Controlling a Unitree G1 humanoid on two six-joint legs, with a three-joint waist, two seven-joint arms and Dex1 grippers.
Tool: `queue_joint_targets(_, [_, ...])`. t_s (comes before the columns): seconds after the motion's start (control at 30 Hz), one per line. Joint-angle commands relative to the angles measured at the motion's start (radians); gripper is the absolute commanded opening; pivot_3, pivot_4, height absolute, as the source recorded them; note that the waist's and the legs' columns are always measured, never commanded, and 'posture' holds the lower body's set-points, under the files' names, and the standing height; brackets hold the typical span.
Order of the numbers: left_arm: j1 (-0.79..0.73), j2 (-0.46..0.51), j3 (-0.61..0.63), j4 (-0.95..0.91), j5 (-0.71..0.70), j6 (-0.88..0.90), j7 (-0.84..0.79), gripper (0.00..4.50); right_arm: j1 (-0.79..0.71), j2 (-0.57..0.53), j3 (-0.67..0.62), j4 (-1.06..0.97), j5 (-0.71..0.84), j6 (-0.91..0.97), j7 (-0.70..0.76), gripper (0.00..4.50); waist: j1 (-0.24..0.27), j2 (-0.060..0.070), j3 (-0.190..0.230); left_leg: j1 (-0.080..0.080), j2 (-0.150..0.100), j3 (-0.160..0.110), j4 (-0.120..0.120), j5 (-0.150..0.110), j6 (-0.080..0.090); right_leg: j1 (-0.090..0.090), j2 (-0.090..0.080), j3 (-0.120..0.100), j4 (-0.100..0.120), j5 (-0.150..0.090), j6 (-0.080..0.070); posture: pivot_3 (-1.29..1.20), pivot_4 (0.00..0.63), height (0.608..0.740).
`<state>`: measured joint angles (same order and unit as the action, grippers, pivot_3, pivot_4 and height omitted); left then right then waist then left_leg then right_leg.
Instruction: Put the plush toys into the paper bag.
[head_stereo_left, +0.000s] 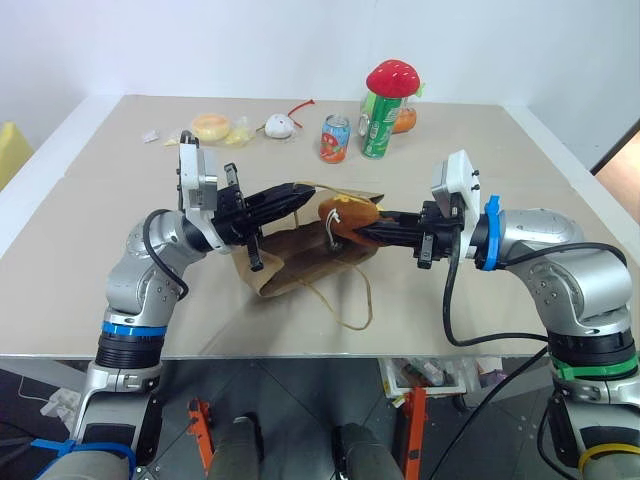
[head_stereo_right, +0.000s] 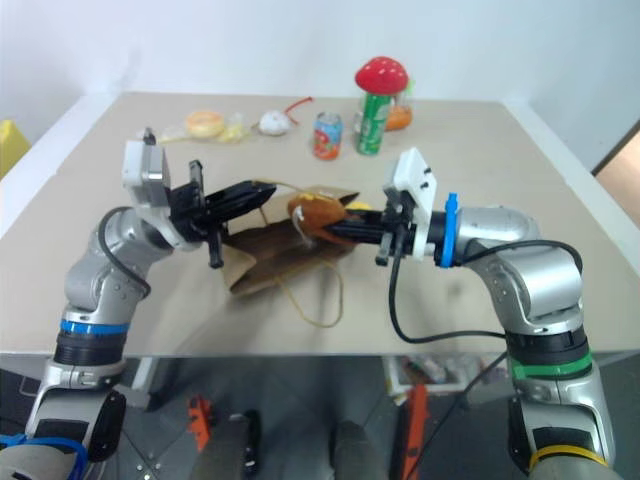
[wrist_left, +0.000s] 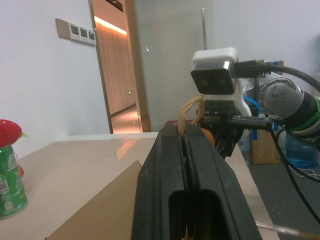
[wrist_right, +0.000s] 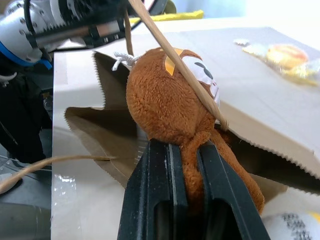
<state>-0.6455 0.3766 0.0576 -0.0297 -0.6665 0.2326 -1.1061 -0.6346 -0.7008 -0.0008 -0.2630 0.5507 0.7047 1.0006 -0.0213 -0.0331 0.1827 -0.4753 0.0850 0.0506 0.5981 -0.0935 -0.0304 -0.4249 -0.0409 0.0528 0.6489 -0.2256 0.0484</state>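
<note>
The brown paper bag (head_stereo_left: 290, 262) lies on the table with its saw-toothed mouth (wrist_right: 105, 125) open. My left gripper (head_stereo_left: 303, 192) is shut on one of the bag's thin cord handles (wrist_left: 190, 107), holding it up. My right gripper (head_stereo_left: 352, 232) is shut on the lower part of the brown bear-like plush toy (wrist_right: 165, 105), which hangs at the bag's mouth. The held cord runs across the toy's face. A bit of the white plush toy (wrist_right: 295, 222) with dark lettering lies by the bag's edge; I cannot tell whether it is inside. The other handle (head_stereo_left: 357, 305) trails toward the table's front edge.
At the back of the table a red-capped mushroom toy (head_stereo_left: 392, 78) sits on a green can (head_stereo_left: 379, 128), beside a shorter red and blue can (head_stereo_left: 335, 138). Further left lie a small white round thing with a red cord (head_stereo_left: 280, 125) and a yellow-orange snack (head_stereo_left: 210, 126).
</note>
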Motion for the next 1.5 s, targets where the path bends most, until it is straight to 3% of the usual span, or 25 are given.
queue_joint_targets(0.03, [-0.023, 0.003, 0.02, -0.015, -0.009, -0.016, -0.004, 0.0, 0.016, -0.02, 0.037, -0.05, -0.031, -0.014, -0.003, 0.01, 0.0, 0.0, 0.0, 0.0, 0.0, 0.0, 0.0, 0.0, 0.0, 0.0, 0.0, 0.0, 0.0, 0.0, 0.0, 0.0, 0.15, 0.74])
queue_joint_targets(0.33, [-0.019, 0.002, 0.02, -0.024, -0.008, -0.013, 0.008, 0.0, 0.007, 0.016, 0.192, -0.046, -0.137, -0.049, -0.02, 0.01, 0.0, 0.0, 0.0, 0.0, 0.0, 0.0, 0.0, 0.0, 0.0, 0.0, 0.0, 0.0, 0.0, 0.0, 0.0, 0.0, 0.15, 0.74])
queue_joint_targets(1.03, [-0.021, -0.011, 0.016, -0.02, -0.003, -0.02, 0.015, 0.0, -0.137, 0.092, 0.202, 0.023, -0.181, -0.086, -0.033, 0.01, 0.0, 0.0, 0.0, 0.0, 0.0, 0.0, 0.0, 0.0, 0.0, 0.0, 0.0, 0.0, 0.0, 0.0, 0.0, 0.0, 0.15, 0.74])
queue_joint_targets(1.43, [-0.019, -0.009, 0.019, -0.031, -0.004, -0.017, 0.029, 0.0, -0.129, 0.222, 0.317, 0.2, -0.359, -0.212, -0.121, 0.01, 0.0, 0.0, 0.0, 0.0, 0.0, 0.0, 0.0, 0.0, 0.0, 0.0, 0.001, 0.0, 0.0, 0.0, 0.0, 0.0, 0.15, 0.74])
queue_joint_targets(1.5, [-0.02, -0.008, 0.018, -0.031, -0.004, -0.016, 0.03, 0.0, -0.135, 0.228, 0.303, 0.217, -0.363, -0.207, -0.131, 0.79, 0.0, 0.0, 0.0, 0.0, 0.0, 0.0, 0.0, 0.0, 0.0, 0.0, 0.001, 0.0, 0.0, 0.0, 0.0, 0.0, 0.15, 0.74])
